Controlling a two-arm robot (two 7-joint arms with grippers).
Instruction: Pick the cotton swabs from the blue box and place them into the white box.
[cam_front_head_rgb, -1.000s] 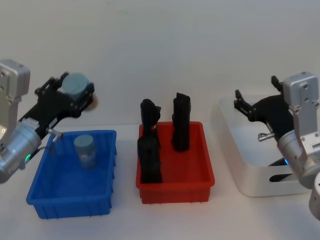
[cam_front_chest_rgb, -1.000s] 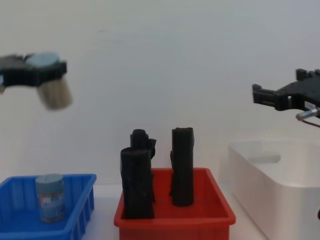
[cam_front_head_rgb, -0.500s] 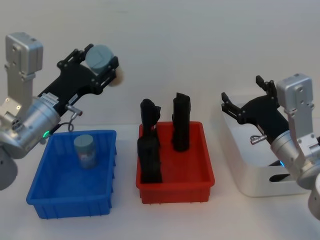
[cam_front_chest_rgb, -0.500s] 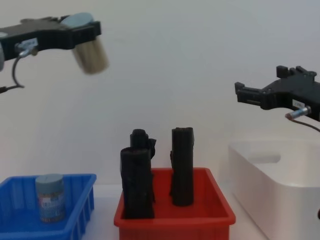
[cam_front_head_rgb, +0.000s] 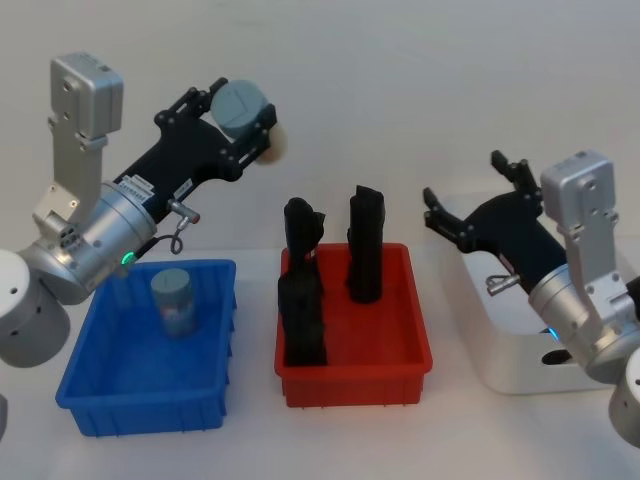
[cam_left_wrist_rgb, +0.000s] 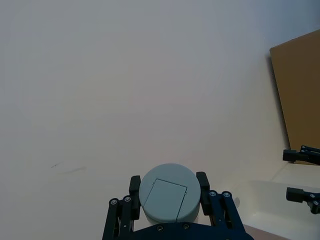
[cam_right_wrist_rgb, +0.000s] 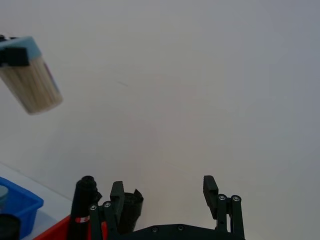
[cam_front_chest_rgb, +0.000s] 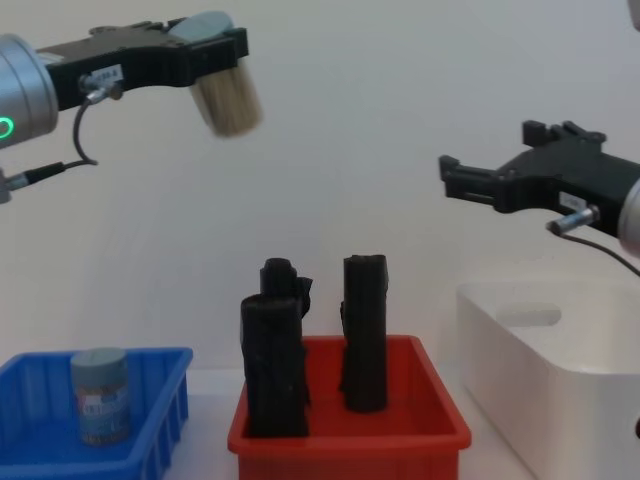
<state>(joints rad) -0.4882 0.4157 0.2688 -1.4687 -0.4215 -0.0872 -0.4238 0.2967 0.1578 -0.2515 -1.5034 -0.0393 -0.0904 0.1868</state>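
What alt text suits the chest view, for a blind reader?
The left gripper, high up, holds a tilted jar of cotton swabs by its lid; the right gripper faces it, open. Below: another jar in the blue box, black rolls in the red bin, the white box.

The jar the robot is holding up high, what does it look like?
The cotton swab jar is a small clear cylinder with a round pale grey-blue lid, packed with whitish-beige sticks. It hangs tilted high in the air, lid uppermost. The left gripper is shut on it at the lid end, with one black finger on each side. Nothing else touches it.
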